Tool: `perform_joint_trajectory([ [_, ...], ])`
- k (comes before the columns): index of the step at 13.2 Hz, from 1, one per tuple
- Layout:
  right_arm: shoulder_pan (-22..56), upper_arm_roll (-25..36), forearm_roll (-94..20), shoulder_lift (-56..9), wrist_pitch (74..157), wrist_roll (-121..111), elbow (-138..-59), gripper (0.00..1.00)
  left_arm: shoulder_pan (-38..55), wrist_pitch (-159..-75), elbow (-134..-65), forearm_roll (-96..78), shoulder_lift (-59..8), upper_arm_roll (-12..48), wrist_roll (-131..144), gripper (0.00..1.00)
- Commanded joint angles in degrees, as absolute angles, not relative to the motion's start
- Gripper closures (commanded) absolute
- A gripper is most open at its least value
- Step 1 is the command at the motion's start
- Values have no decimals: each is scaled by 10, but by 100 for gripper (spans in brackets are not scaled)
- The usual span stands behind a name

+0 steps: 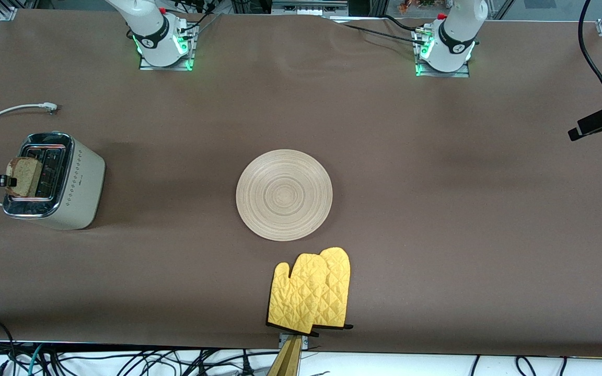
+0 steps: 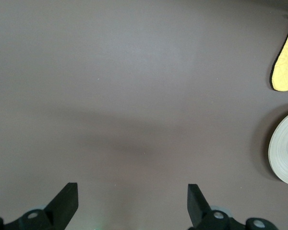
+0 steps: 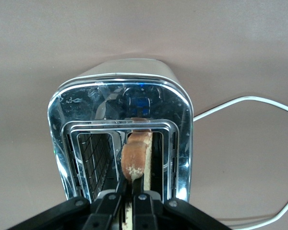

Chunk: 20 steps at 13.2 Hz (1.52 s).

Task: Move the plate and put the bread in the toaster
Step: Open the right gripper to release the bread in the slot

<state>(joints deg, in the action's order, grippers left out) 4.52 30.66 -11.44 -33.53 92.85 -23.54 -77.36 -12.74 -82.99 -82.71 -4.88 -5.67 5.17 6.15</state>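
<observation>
The cream toaster (image 1: pixel 79 183) with a chrome top stands at the right arm's end of the table. My right gripper (image 1: pixel 9 181) is shut on the brown bread slice (image 1: pixel 23 176) and holds it upright, its lower edge in one of the toaster's two slots. The right wrist view shows the bread (image 3: pixel 136 155) pinched by the gripper (image 3: pixel 133 187) over the chrome top (image 3: pixel 120 93). The pale wooden plate (image 1: pixel 284 194) lies bare at the table's middle. My left gripper (image 2: pixel 132 191) is open and empty over bare tablecloth; it is at the right edge of the front view. The plate's edge (image 2: pixel 285 148) shows in its view.
A pair of yellow oven mitts (image 1: pixel 311 292) lies nearer to the front camera than the plate, and shows in the left wrist view (image 2: pixel 285 62). The toaster's white cord (image 1: pixel 16 109) trails on the table beside it. The black thing at the left arm's end is my left gripper.
</observation>
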Motion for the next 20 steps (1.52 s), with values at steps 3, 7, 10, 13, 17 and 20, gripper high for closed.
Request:
perform_joint_trajectory([
  [3, 39, 304, -133, -338, 935, -243, -764, 0, -129, -825, -816, -53, -60, 51, 48, 0],
  [7, 38, 307, -131, -322, 926, -249, -763, 0, -129, -825, -816, -53, -60, 50, 48, 0],
  [10, 43, 307, -129, -300, 862, -254, -758, 0, -129, -825, -816, -53, -60, 51, 48, 0],
  [13, 75, 306, -129, -275, 797, -251, -715, 0, -129, -825, -816, -53, -60, 51, 48, 0],
  [17, 132, 307, -129, -275, 708, -250, -633, 0, -128, -825, -816, -54, -60, 51, 48, 0],
  [20, 170, 304, -124, -271, 700, -246, -627, 0, -129, -825, -816, -54, -60, 50, 48, 0],
])
